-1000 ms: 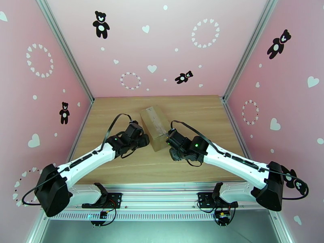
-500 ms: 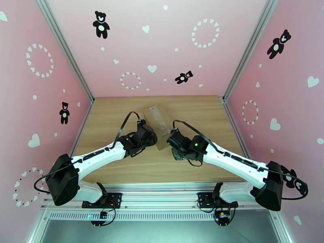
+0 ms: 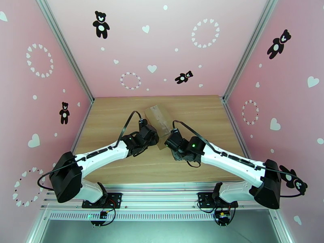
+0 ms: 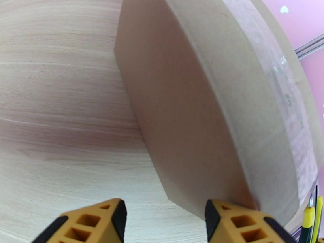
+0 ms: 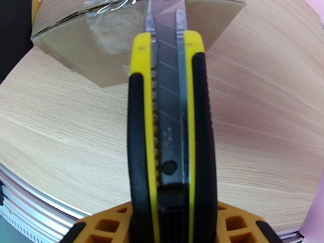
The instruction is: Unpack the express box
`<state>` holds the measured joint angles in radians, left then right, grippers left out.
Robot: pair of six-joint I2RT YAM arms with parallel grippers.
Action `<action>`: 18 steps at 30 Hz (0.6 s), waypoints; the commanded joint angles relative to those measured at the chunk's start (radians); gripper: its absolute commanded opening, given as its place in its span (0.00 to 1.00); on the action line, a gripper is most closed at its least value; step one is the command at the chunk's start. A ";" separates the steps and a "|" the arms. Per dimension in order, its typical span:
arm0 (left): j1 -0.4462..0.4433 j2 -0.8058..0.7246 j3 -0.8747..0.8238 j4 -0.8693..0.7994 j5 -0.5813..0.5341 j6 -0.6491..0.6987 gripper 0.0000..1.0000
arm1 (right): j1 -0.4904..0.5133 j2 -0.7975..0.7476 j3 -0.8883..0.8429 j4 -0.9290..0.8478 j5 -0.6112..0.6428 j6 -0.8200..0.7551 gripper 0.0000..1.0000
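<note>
Clamps knife (image 5: 168,118) in right gripper (image 5: 170,228), blade tip at taped end of box (image 5: 81,45); holds left gripper (image 4: 162,223) open beside it, centre of bench (image 3: 109,118).

No text is readable on the express box (image 3: 158,118) or utility knife (image 5: 168,118).

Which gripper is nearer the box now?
Left. The left gripper is at the long side of the box; the right gripper sits back from its end, knife reaching it.

Matt cardboard express box (image 4: 194,118), glossy clear tape (image 5: 106,3); wood-grain table (image 5: 259,118); knife (image 5: 168,118): metal blade, plastic handle.
</note>
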<state>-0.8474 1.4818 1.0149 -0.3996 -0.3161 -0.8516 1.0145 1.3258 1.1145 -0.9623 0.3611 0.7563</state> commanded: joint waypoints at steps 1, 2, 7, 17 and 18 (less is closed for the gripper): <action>-0.054 0.039 0.037 0.086 0.092 0.005 0.58 | 0.073 0.007 0.045 0.144 -0.149 -0.112 0.00; -0.055 0.040 0.037 0.087 0.092 0.005 0.58 | 0.074 0.003 0.045 0.146 -0.151 -0.112 0.00; -0.056 0.043 0.040 0.088 0.094 0.001 0.58 | 0.077 -0.009 0.045 0.166 -0.168 -0.117 0.00; -0.069 0.058 0.054 0.100 0.097 -0.001 0.58 | 0.088 -0.007 0.045 0.201 -0.195 -0.121 0.00; -0.071 0.061 0.057 0.100 0.096 -0.003 0.58 | 0.090 -0.005 0.047 0.204 -0.199 -0.122 0.00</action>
<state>-0.8547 1.4967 1.0298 -0.4057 -0.3271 -0.8665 1.0203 1.3254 1.1145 -0.9592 0.3649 0.7731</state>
